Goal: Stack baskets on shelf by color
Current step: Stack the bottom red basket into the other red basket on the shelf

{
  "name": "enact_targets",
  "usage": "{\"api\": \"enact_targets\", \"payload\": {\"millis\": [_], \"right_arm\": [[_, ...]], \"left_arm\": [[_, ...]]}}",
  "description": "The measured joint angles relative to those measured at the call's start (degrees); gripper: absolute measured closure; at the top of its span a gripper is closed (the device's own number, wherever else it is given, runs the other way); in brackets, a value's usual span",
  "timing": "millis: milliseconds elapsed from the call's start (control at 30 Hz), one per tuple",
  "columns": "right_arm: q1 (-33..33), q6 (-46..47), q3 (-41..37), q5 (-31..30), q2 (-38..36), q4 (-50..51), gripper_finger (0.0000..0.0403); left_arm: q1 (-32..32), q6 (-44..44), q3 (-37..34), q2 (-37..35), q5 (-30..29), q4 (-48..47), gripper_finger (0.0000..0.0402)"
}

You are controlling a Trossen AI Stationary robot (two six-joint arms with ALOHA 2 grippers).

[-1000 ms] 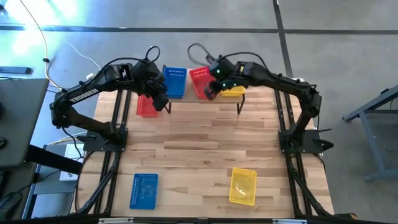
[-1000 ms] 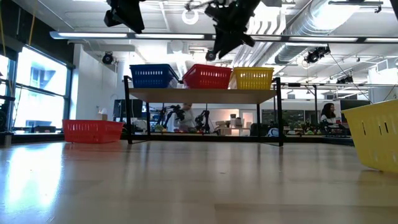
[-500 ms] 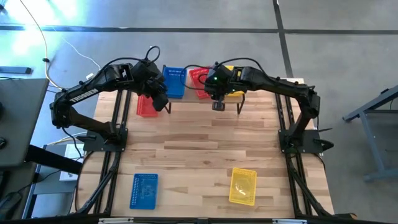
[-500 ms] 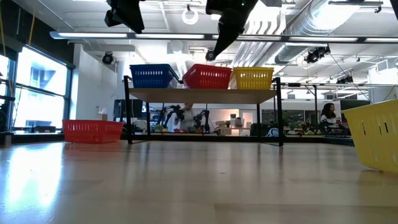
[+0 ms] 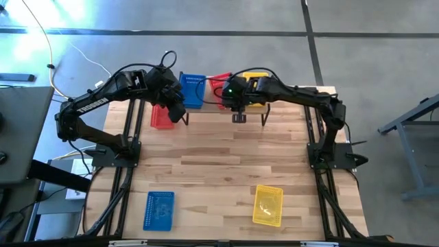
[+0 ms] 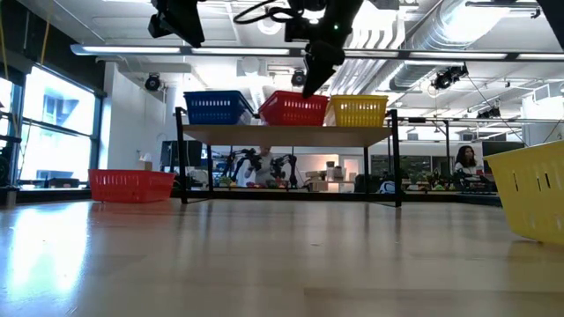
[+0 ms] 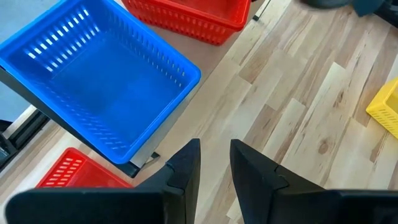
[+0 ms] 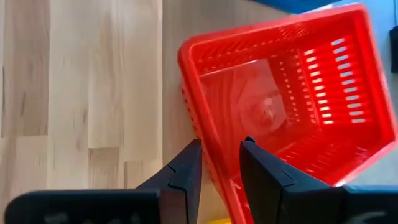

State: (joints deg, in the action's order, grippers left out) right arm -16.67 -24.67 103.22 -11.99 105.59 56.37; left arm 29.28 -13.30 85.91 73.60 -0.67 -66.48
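Both my jaw pairs stand slightly parted, empty. Right gripper above red basket on shelf. Left gripper above blue basket.

Glossy perforated plastic baskets; pale, smooth wood-grain tabletop.

The scene is bright and evenly lit. In the low view, light comes from ceiling lamps above the shelf and from a window left of it, which is overexposed. The tabletop before the shelf looks soft and gives a pale reflection. From above, glare whitens the floor far left of the shelf. Shadows are weak.
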Motion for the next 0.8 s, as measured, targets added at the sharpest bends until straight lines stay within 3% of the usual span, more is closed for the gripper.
{"api": "enact_targets", "payload": {"millis": [800], "right_arm": [[0.7,2.7,0.0,4.2,2.4,-10.0,0.0309]], "left_arm": [[0.0,0.0,0.0,0.0,0.0,0.3,0.0324]]}}
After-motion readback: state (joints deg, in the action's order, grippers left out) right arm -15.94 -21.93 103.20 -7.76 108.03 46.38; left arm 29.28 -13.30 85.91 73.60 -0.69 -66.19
